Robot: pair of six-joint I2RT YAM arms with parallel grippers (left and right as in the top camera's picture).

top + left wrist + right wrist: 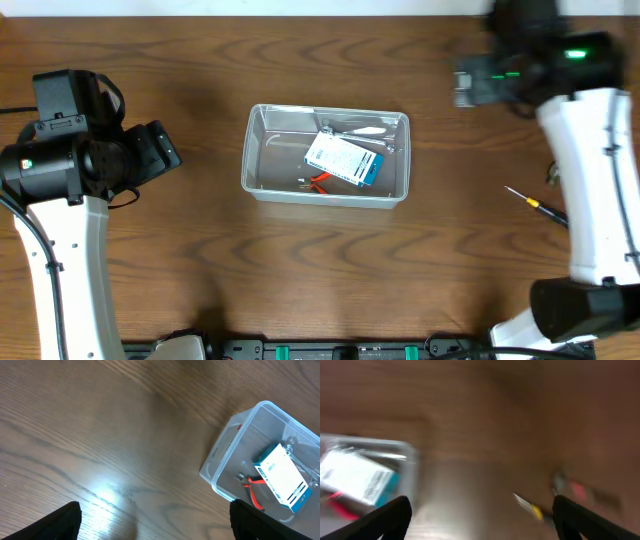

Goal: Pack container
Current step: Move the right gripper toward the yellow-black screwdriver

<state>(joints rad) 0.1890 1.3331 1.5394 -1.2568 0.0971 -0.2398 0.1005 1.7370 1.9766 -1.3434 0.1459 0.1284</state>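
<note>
The clear plastic container (262, 182) sits mid-table and holds a blue-and-white cardboard box (343, 160), red-handled pliers (318, 181) and a clear item at its far side. It also shows in the left wrist view (225, 465) and, blurred, in the right wrist view (407, 452). A screwdriver with a yellow collar (530, 201) lies on the table to the right; it shows blurred in the right wrist view (530, 507). My left gripper (152, 522) is open and empty, left of the container. My right gripper (480, 517) is open and empty, above the table between container and screwdriver.
A small tool with a red part (577, 491) lies right of the screwdriver, partly hidden by the right arm (595, 170) in the overhead view. The left arm (70, 170) stands at the table's left side. Bare wood table (300, 270) surrounds the container.
</note>
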